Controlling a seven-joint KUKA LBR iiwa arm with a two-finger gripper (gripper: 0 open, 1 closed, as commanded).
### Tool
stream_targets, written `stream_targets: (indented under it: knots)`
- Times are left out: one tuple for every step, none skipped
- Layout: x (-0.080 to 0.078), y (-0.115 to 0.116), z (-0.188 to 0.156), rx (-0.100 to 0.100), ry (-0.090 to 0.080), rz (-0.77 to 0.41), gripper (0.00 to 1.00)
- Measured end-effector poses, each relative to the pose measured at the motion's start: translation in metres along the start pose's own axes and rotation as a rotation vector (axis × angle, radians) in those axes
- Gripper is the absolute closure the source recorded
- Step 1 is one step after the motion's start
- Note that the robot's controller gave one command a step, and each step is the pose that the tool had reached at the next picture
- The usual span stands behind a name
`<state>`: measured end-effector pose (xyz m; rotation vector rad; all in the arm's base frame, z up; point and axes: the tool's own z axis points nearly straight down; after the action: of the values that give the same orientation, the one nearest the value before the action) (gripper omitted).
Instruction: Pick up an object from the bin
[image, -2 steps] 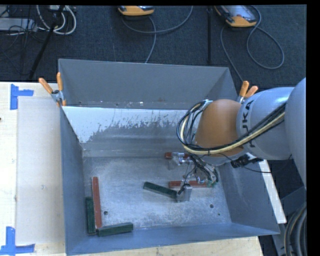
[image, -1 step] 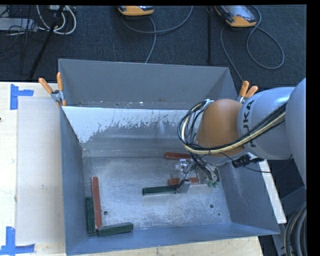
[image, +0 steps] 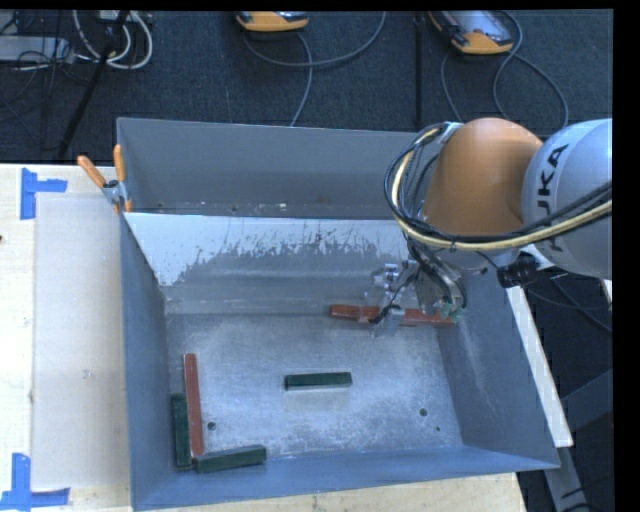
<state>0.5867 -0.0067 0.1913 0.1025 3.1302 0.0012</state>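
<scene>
While jaws are hovering over the red bar (image: 346, 313) by the bin's (image: 280, 180) back wall, rt of centre, it's looking like the reach step. Released or clenched: can't tell. Next move's needing a squeeze across bar, then lift.

In the bin (image: 300, 180) I have 1 rear bar (image: 347, 313) near the back wall, right of centre, with the gripper (image: 384, 304) over it. 1 middle bar (image: 317, 381) lies mid-floor, in front. 3 corner bars (image: 192, 400) sit front-left: 2 side by side, 1 across their near ends.
</scene>
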Motion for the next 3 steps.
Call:
stream_targets:
  knots:
    - [-0.007, -0.036, -0.08, 0.002, 0.0, 0.008, 1.0]
    - [-0.027, 0.002, -0.078, -0.001, 0.006, -0.242, 1.0]
    - [-0.022, 0.067, -0.279, -0.002, 0.001, -0.71, 1.0]
